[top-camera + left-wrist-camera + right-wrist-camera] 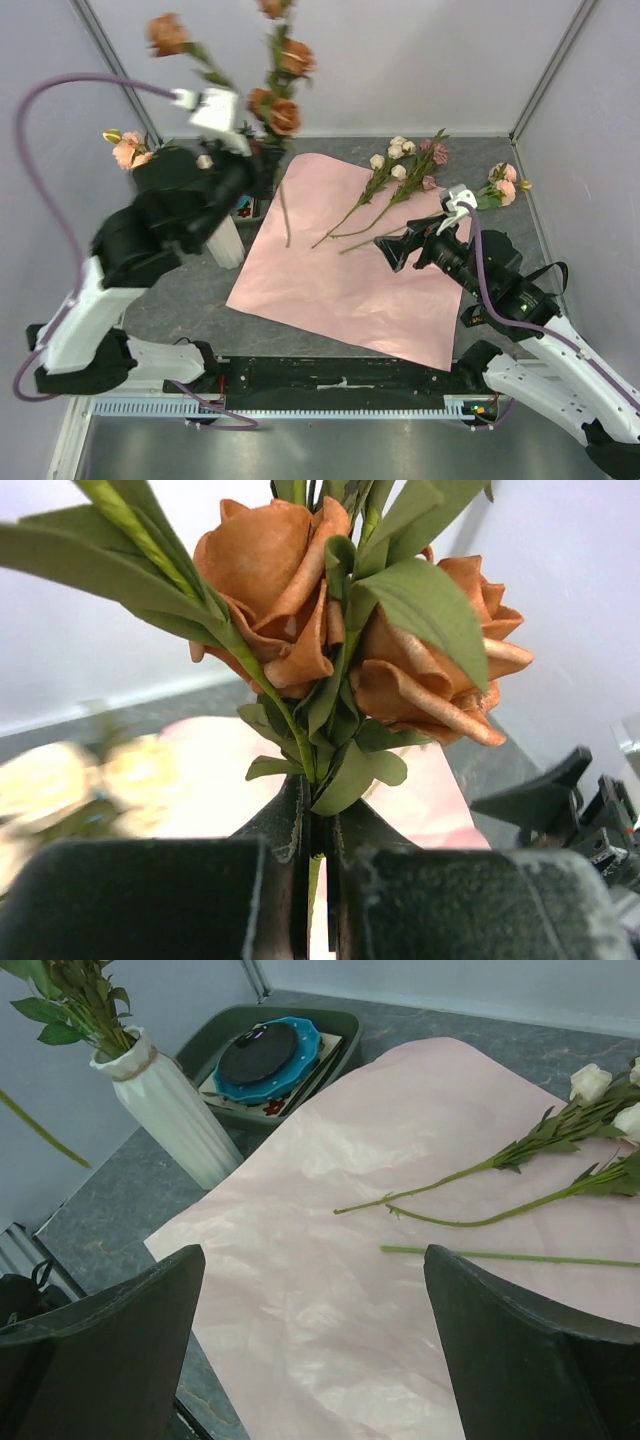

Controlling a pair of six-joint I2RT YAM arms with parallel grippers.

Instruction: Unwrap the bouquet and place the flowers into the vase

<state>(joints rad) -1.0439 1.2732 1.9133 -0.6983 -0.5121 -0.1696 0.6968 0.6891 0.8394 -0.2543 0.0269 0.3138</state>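
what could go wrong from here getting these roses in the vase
1. The left gripper pinches the peach roses just below the blooms, so the long stem dangles and may miss the narrow vase, which already holds stems.
2. The left arm crowds the tall vase; a bump might tip it.

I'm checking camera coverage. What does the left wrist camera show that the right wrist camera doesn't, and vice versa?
Left wrist only: two orange roses close up, their stem pinched in the left gripper. Right wrist only: the white vase with stems in it, the tray holding a blue dish, and long flower stems lying across the pink paper. Both: the pink paper, blurred in the left wrist view.
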